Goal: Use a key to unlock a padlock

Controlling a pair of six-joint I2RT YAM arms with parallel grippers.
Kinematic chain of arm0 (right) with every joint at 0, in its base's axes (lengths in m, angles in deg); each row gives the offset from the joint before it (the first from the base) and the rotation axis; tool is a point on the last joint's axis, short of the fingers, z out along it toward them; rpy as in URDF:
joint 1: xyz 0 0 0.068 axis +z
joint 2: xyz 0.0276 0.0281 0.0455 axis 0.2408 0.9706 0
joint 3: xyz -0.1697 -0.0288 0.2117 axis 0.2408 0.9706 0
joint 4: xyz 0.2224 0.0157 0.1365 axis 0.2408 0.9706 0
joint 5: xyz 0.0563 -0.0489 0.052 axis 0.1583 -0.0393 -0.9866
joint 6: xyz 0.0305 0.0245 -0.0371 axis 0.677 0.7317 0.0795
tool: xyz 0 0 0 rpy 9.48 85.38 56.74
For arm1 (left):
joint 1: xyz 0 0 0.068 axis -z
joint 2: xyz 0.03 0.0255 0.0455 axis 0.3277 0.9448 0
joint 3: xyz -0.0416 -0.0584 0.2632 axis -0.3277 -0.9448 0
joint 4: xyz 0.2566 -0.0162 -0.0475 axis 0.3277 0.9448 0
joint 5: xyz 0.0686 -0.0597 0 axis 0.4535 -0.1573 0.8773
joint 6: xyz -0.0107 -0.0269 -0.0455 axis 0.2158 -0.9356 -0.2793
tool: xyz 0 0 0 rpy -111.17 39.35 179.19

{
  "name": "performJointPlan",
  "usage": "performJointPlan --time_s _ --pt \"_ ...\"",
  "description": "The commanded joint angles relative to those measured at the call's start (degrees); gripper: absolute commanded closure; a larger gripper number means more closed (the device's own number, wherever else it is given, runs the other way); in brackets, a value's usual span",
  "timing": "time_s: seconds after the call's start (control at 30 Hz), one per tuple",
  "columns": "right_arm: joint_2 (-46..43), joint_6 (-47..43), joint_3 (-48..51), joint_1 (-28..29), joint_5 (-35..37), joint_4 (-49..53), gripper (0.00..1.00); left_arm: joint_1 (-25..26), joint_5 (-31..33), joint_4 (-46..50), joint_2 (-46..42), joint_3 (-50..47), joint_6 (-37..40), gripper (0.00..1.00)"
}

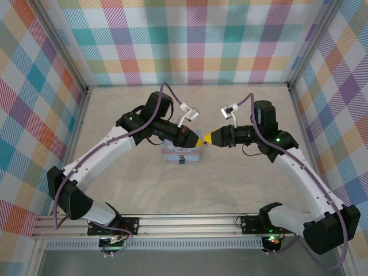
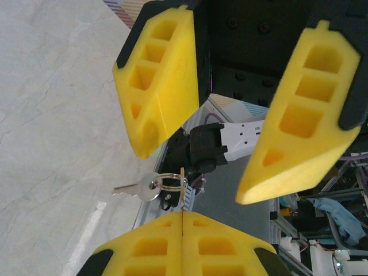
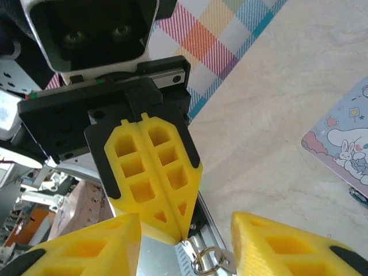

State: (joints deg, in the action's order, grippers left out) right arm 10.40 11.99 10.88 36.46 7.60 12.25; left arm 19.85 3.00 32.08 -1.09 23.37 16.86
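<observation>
Above the tin box mid-table, top view: left gripper and right gripper meet tip to tip. The padlock sits at the box's near edge.

Left wrist: left fingers pinched together at the ring of the key; right fingers apart.

Right wrist: same.

Key looks light, stiff, slippery and dangling; best gripped by its bow.

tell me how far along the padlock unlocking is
Done: the key is picked up, hanging on its ring from the shut left gripper. In hand: the right gripper, jaws open, faces it above the tin box, possibly to regrip the key. Left: the padlock sits at the box's near edge with no key in it, so inserting and turning remain.
</observation>
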Motion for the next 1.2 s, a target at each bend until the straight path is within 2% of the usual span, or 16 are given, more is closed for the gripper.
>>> performJointPlan --time_s 0.0,0.43,0.53,0.73,0.87,0.93,0.97,1.0,1.03,1.1,1.17 --pt "0.72 -3.45 -0.97 0.89 -1.71 2.04 0.62 0.37 -0.97 1.05 -0.50 1.30 1.25 1.00" --pt "-0.81 -6.28 -0.36 1.03 0.66 5.29 0.76 0.31 -0.25 1.56 -1.12 1.17 1.77 1.00" --pt "-1.30 -6.82 -0.50 1.01 0.99 5.92 0.84 0.22 -0.25 1.65 -1.11 0.98 1.97 1.00" --pt "-2.17 -7.96 -0.23 1.03 1.35 6.53 0.94 -0.22 -0.02 1.66 -1.11 0.83 2.15 1.00" --pt "-2.49 -9.49 -0.35 1.03 6.24 7.91 1.00 -1.30 3.21 -0.01 -1.47 0.19 -0.34 1.00" --pt "-2.83 -10.79 -0.58 1.23 12.02 8.61 1.00 -2.99 5.97 -3.16 -2.09 -1.31 -4.35 0.85" --pt "-2.88 -11.76 -0.77 1.65 15.43 9.11 1.00 -4.26 6.81 -5.84 -2.57 -2.69 -7.05 0.81" --pt "-2.96 -12.56 -0.96 2.15 19.11 9.40 1.00 -5.40 7.55 -7.64 -2.85 -3.81 -9.56 0.72" --pt "-2.97 -13.68 -1.06 2.91 23.47 9.22 1.00 -6.71 9.38 -9.90 -3.27 -5.02 -12.80 0.59" --pt "-2.56 -15.79 -1.40 5.08 32.65 8.85 1.00 -9.00 11.49 -13.74 -3.66 -7.34 -18.10 0.57" --pt "-2.18 -17.36 -1.47 6.75 41.78 6.76 1.00 -10.84 14.28 -16.40 -3.74 -9.18 -23.11 0.43"
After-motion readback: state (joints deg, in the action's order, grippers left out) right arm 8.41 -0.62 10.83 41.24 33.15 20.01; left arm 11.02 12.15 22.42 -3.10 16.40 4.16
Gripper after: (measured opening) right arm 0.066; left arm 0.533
